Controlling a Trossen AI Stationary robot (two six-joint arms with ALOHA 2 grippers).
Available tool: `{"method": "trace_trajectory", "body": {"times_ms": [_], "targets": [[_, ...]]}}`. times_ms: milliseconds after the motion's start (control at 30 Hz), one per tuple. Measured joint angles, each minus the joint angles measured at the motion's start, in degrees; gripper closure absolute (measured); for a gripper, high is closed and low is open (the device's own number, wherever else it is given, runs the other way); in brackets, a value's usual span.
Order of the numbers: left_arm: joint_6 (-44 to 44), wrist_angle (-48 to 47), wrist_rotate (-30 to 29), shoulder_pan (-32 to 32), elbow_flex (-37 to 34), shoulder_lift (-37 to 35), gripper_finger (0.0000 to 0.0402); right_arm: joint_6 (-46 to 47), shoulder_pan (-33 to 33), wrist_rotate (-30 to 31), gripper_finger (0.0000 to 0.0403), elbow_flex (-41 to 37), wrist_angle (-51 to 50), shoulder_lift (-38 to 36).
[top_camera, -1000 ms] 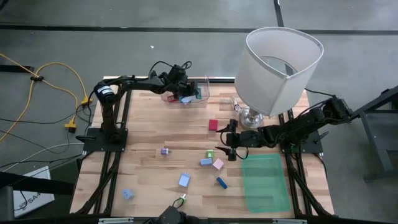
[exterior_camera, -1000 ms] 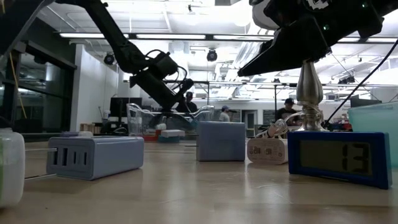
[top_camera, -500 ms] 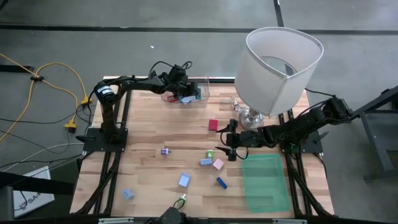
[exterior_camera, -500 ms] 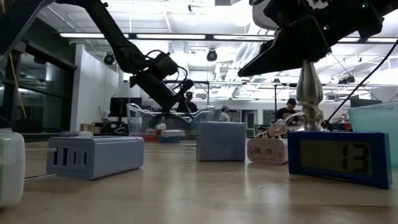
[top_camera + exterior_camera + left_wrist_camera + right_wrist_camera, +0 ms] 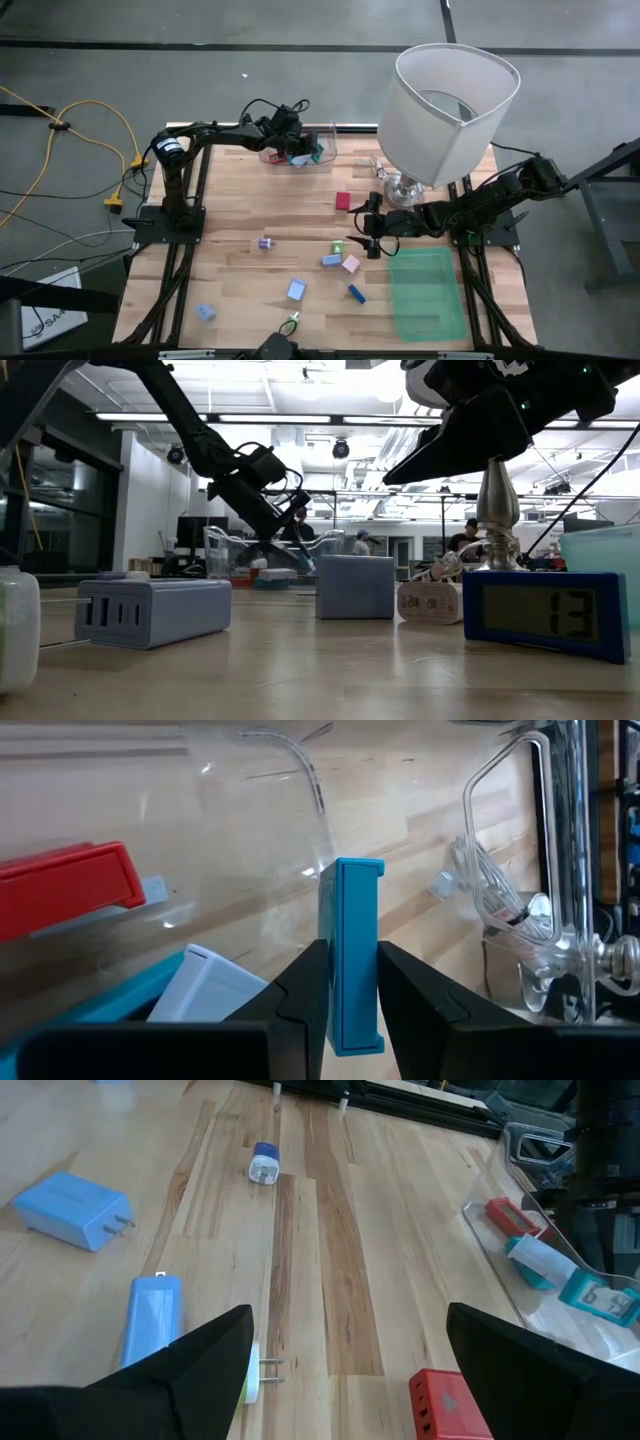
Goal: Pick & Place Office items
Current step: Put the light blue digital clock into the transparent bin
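Little has moved since the earlier frames: the left gripper point(image 5: 303, 152) remains over the clear plastic tray point(image 5: 327, 160) at the table's far edge, though the teal flat piece point(image 5: 355, 955) it carries now shows more plainly beside the fingers in the low view. The right arm has held its pose throughout.

Left gripper — closed on the teal flat piece, which stands edge-on between the two dark fingers point(image 5: 300, 990), clamped on both faces. Beneath it, inside the tray, lie a red stapler-like item point(image 5: 65, 900) and a pale grey-white block point(image 5: 205, 985) on a teal item.

Right gripper point(image 5: 368, 228) — fingers spread wide, holding nothing. It hovers above the table centre, near the base of the white lamp point(image 5: 450, 105). A red block point(image 5: 450, 1402) lies just beyond its fingers.

Loose office items on the wooden table point(image 5: 230, 200):
- a blue plug adapter point(image 5: 70, 1210);
- a light blue block point(image 5: 152, 1318);
- a small purple-and-white plug point(image 5: 263, 1165);
- a pink piece point(image 5: 351, 264) near the green bin point(image 5: 428, 295);
- a blue digital clock point(image 5: 545, 610) showing "13", near the low camera.
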Motion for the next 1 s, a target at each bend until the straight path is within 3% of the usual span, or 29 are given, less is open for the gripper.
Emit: {"method": "trace_trajectory", "body": {"times_ms": [1000], "targets": [[6.44, -0.15, -2.75, -1.29, 0.02, 0.0, 0.0318, 0.0, 0.0, -0.26, 0.0082, 0.0, -0.2, 0.0]]}}
